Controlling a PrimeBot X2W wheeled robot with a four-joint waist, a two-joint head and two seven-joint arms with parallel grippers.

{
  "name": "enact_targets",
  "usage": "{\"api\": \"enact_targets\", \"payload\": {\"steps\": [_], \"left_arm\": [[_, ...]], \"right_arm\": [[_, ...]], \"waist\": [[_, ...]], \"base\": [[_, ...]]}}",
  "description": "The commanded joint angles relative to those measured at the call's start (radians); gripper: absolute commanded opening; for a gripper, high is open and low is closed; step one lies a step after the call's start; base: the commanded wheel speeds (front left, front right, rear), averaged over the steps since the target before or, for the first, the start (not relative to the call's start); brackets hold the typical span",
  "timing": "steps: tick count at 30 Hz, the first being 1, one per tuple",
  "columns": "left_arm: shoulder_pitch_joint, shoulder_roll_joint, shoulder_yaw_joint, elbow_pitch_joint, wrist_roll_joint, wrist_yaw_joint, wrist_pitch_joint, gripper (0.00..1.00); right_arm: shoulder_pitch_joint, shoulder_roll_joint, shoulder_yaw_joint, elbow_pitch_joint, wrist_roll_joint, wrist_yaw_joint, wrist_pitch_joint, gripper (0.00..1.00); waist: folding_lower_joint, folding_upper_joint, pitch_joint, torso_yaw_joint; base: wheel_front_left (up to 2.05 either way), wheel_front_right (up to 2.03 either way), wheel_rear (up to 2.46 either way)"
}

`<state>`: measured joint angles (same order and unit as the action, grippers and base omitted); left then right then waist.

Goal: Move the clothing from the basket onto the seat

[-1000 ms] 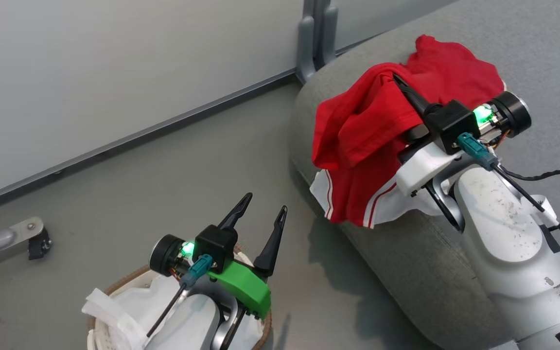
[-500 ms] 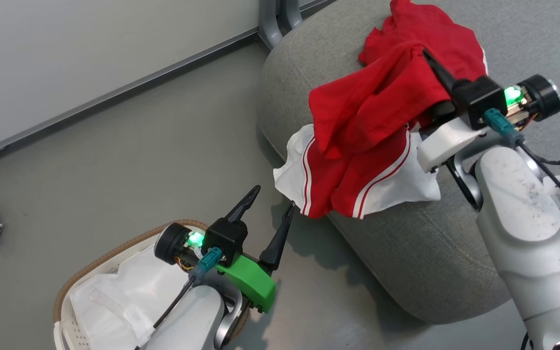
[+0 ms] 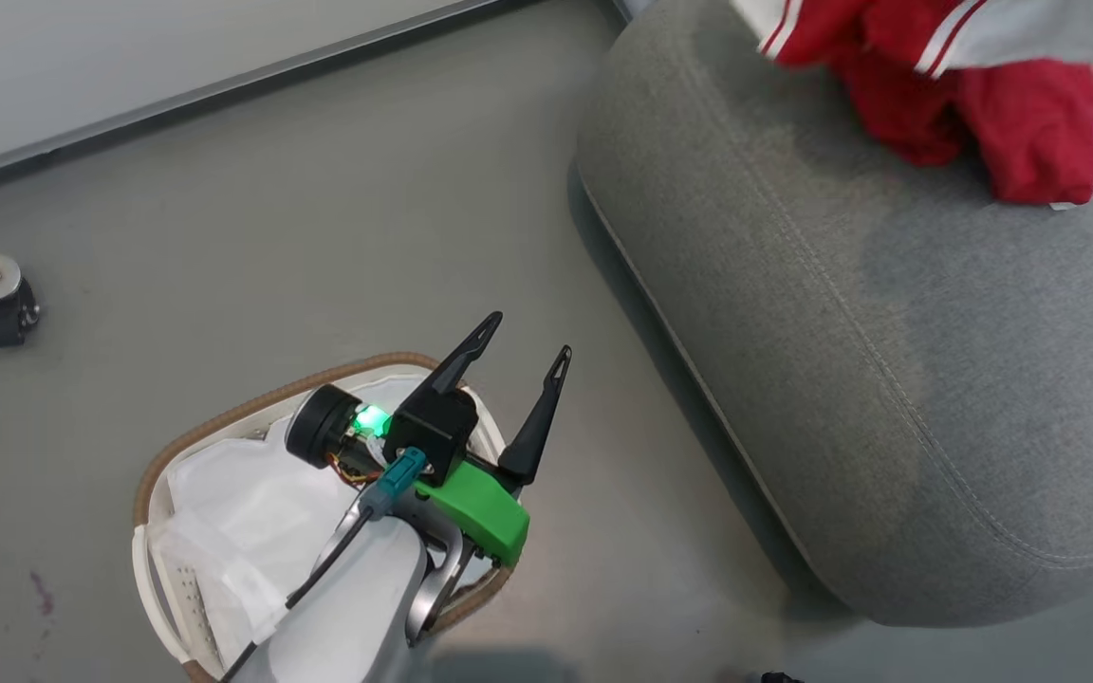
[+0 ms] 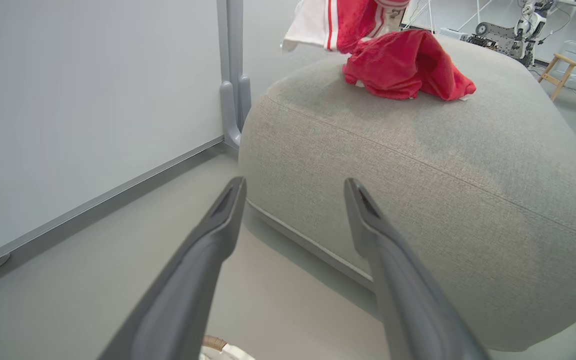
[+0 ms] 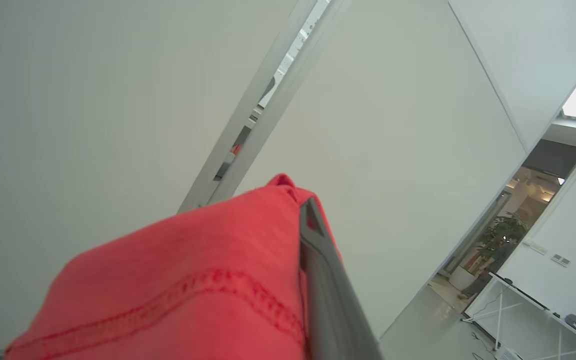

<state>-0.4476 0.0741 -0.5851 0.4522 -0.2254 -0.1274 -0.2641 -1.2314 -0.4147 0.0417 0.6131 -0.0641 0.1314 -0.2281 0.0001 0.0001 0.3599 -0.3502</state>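
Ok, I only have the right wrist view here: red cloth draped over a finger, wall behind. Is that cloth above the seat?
Observer: Yes. In the left wrist view a striped garment hangs lifted over the far side of the seat.
Operator: Anything lying on the seat itself?
Observer: One red garment lies crumpled on top, just below the hanging one.
Operator: And the basket, anything left in it?
Observer: In the head view the basket shows white liner and no red in the part that is visible.
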Motion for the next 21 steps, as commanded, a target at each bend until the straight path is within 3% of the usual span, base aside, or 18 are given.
{"api": "enact_targets", "payload": {"steps": [1,5,10,17,21], "left_arm": [[-0.022,0.011,0.003,-0.008,0.011,-0.003,0.0,1.0],[-0.045,0.021,0.004,-0.022,0.018,-0.003,0.0,1.0],[-0.069,0.037,0.005,-0.034,0.027,-0.003,0.0,1.0],[-0.088,0.062,0.014,-0.041,0.032,0.005,0.0,1.0],[-0.093,0.063,0.013,-0.036,0.027,0.008,0.0,1.0]], "right_arm": [[-0.026,-0.02,-0.016,0.013,0.015,-0.001,0.005,0.0],[-0.074,-0.114,-0.07,0.065,0.017,-0.001,0.013,0.0],[0.007,-0.143,-0.144,0.152,0.018,-0.001,-0.01,0.0],[0.178,-0.045,-0.25,0.279,-0.053,-0.001,-0.038,0.0],[0.245,0.025,-0.289,0.271,-0.08,-0.001,-0.038,0.0]], "waist": [[-0.0001,-0.0001,0.069,0.059],[-0.0001,-0.0001,0.128,0.08],[-0.0001,-0.0001,0.192,0.088],[-0.0001,-0.0001,0.245,0.074],[-0.0001,-0.0001,0.246,0.066]], "base": [[0.0,0.0,0.0],[0.0,0.0,0.0],[0.0,0.0,0.0],[0.0,0.0,0.0],[0.0,0.0,0.0]]}}
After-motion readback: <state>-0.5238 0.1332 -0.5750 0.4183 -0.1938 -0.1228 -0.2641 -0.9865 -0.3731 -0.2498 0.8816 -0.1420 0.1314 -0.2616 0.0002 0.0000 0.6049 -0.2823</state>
